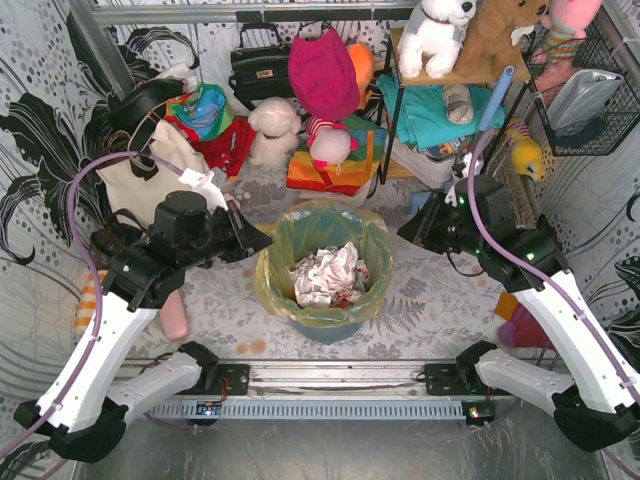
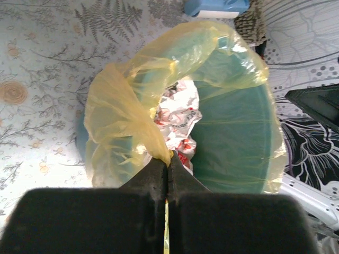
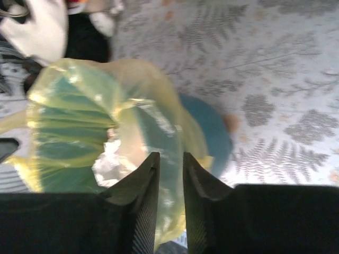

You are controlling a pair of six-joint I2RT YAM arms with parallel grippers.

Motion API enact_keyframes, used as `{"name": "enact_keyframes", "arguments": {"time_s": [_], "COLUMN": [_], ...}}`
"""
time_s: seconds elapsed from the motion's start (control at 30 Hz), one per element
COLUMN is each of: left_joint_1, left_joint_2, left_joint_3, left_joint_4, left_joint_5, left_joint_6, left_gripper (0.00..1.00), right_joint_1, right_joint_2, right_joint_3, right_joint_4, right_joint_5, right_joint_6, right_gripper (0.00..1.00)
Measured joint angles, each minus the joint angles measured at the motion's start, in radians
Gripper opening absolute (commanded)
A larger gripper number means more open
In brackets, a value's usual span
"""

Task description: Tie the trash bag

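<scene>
The trash bag (image 1: 275, 285) is thin yellow plastic lining a teal-blue bucket (image 1: 330, 328) at the middle of the floor, with crumpled white paper (image 1: 328, 275) inside. My left gripper (image 1: 262, 243) is at the bag's left rim. In the left wrist view that gripper (image 2: 169, 154) is shut on a pulled-up fold of the bag (image 2: 119, 116). My right gripper (image 1: 403, 232) hangs by the bag's right rim. In the right wrist view it (image 3: 170, 156) stands slightly open, blurred, with the bag's rim (image 3: 79, 100) seen through the gap and the bucket (image 3: 209, 132) below.
A cream tote bag (image 1: 150, 175) stands behind the left arm. Plush toys (image 1: 272, 130) and folded cloth lie behind the bucket. A shelf (image 1: 440, 75) and a wire basket (image 1: 590, 90) stand at the back right. A pink object (image 1: 175, 315) lies on the floor at the left.
</scene>
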Motion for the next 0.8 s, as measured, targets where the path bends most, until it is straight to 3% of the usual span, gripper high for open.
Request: {"name": "enact_keyframes", "arguments": {"time_s": [0.23, 0.57, 0.8], "left_joint_1": [0.0, -0.001, -0.001], "left_joint_2": [-0.015, -0.019, -0.024], "left_joint_3": [-0.071, -0.126, -0.129], "left_joint_4": [-0.015, 0.042, 0.052], "left_joint_5": [-0.024, -0.017, -0.018], "left_joint_6": [0.014, 0.008, 0.007], "left_gripper": [0.0, 0.0, 0.0], "right_joint_1": [-0.003, -0.003, -0.003], "right_joint_2": [-0.095, -0.089, -0.043], "right_joint_3": [-0.174, -0.362, -0.401], "right_joint_4": [-0.03, 0.126, 0.206], "right_joint_5": [0.071, -0.035, -0.061], "right_joint_6": [0.005, 0.027, 0.031], "right_gripper": [0.64, 0.65, 0.58]}}
